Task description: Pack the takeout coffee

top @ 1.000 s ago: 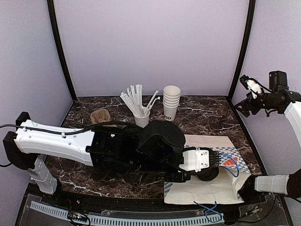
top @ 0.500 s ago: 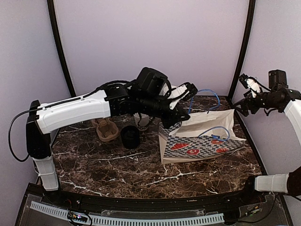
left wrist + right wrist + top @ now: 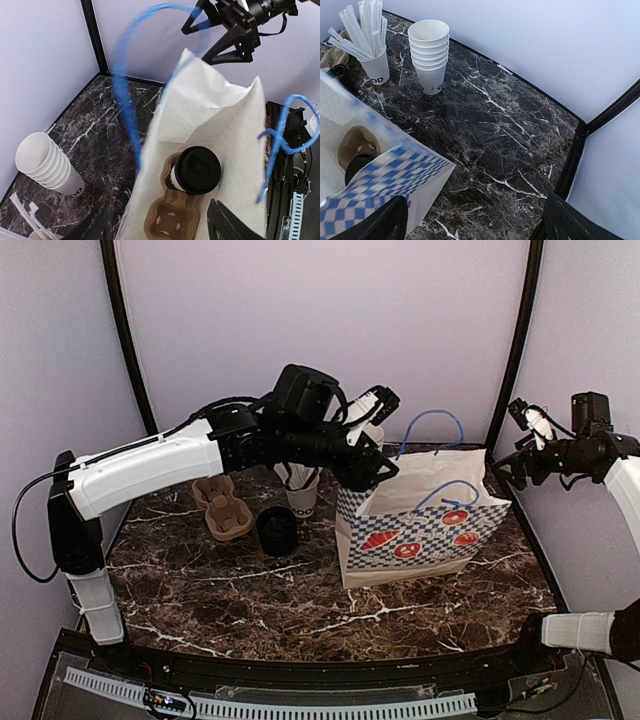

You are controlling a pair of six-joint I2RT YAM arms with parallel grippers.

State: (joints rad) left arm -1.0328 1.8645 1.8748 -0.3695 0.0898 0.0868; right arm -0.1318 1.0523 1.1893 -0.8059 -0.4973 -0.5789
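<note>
Down inside the checked paper bag (image 3: pixel 420 530), the takeout coffee (image 3: pixel 195 175), upright in one well of the brown pulp carrier (image 3: pixel 167 225), with the black lid (image 3: pixel 198 167) pressed on top. Over the bag's mouth, the left tool (image 3: pixel 375 468), fingers spread wide and nothing between them. Just beyond the bag's right edge and clear of the bench (image 3: pixel 250 590), the right tool (image 3: pixel 512 443), likewise spread and empty. Probably a light, thin-walled cup, easy to crush. Impossible to tell whether filled, so best treated as sloshing and top-heavy. Smooth plastic on the lid, likely slippery and liable to pop off under a pull, so no lifting there. Best taken around the paper wall just under the lid's rim, with a gentle squeeze, or moved by way of the carrier, which looks stiffer and rougher. Little room for either inside the bag: walls thin, floppy and leaning inward, blue cord handles (image 3: pixel 125 100) looping across the opening and apt to snag a finger. Well apart at the back of the bench, a stack of white cups (image 3: pixel 430 55) and a cup of straws (image 3: pixel 372 65).
</note>
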